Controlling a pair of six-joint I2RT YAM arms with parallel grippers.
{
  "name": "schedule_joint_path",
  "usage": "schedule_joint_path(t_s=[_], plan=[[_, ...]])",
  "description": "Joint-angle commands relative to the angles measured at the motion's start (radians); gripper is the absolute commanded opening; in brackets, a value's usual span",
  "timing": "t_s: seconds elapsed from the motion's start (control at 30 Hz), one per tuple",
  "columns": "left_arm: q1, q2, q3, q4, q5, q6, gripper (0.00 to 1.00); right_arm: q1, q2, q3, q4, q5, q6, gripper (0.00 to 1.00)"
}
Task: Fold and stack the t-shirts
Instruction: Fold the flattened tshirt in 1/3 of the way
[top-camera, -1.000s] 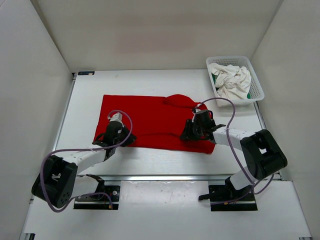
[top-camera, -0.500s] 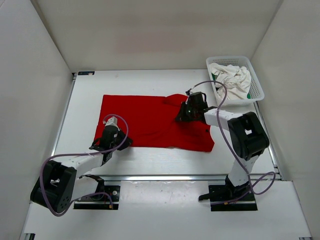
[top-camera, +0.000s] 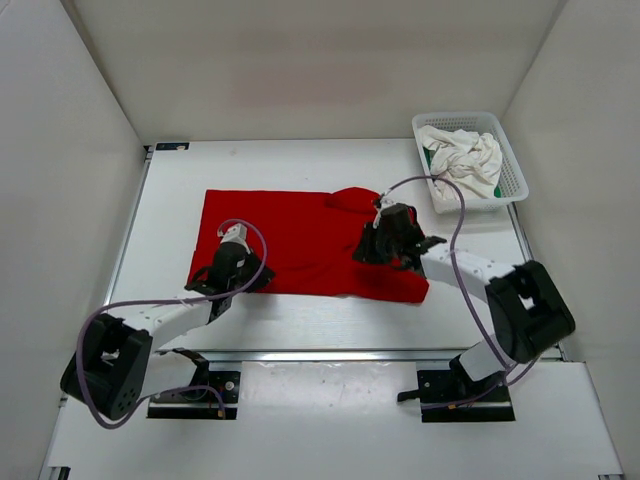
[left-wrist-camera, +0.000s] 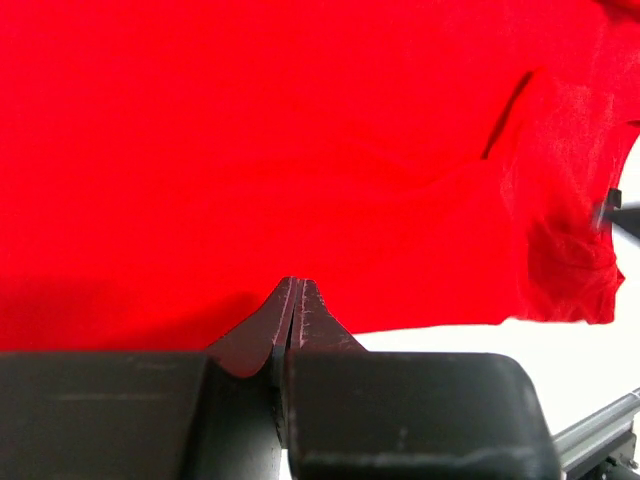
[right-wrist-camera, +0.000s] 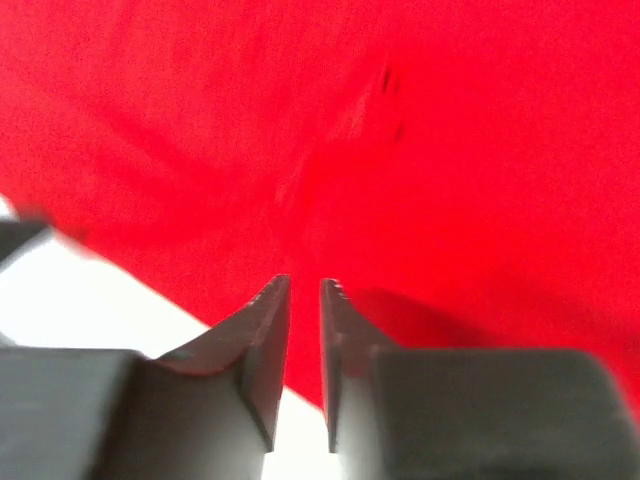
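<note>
A white table (top-camera: 300, 165) stands enclosed by plain white walls (top-camera: 300, 60) under even, soft light.

— Spread flat on white table (top-camera: 170, 200): bright red cloth t-shirt (top-camera: 300, 235). At near-left hem, left gripper (top-camera: 250, 275).
— Over right part, right gripper (top-camera: 368, 248). Far right, white plastic mesh basket (top-camera: 512, 160) holding crumpled white cloth t-shirt (top-camera: 465, 160).

The spread t-shirt (top-camera: 300, 235) lay flat across the middle of the worktop (top-camera: 330, 165), its long side running left to right. At the far right corner stood the basket (top-camera: 516, 182), apart from it, with the other t-shirts (top-camera: 462, 160) bundled inside. The left end effector (left-wrist-camera: 295, 300) sat at the shirt's near-left edge; the right end effector (right-wrist-camera: 303, 300) was over its right part, nearer the basket.
</note>
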Motion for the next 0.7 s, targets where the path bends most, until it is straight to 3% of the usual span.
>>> schedule_joint_path(t_s=[0.0,0.13,0.37,0.47,0.67], plan=[[-0.014,0.069,0.052,0.016,-0.002,0.031,0.08,0.025,-0.115,-0.150,0.012,0.045,0.012,0.10],[0.059,0.129,0.043,0.030,0.069,0.030,0.08,-0.029,-0.177,-0.283,0.005,0.075,0.016,0.01],[0.221,0.137,-0.102,0.074,0.270,-0.021,0.08,-0.159,-0.264,-0.430,-0.057,0.082,0.055,0.00],[0.201,0.114,-0.119,0.004,0.268,0.007,0.08,-0.198,-0.304,-0.493,-0.096,0.041,0.068,0.00],[0.136,-0.076,-0.251,-0.068,0.225,-0.028,0.09,-0.167,-0.474,-0.596,-0.152,-0.019,0.106,0.00]])
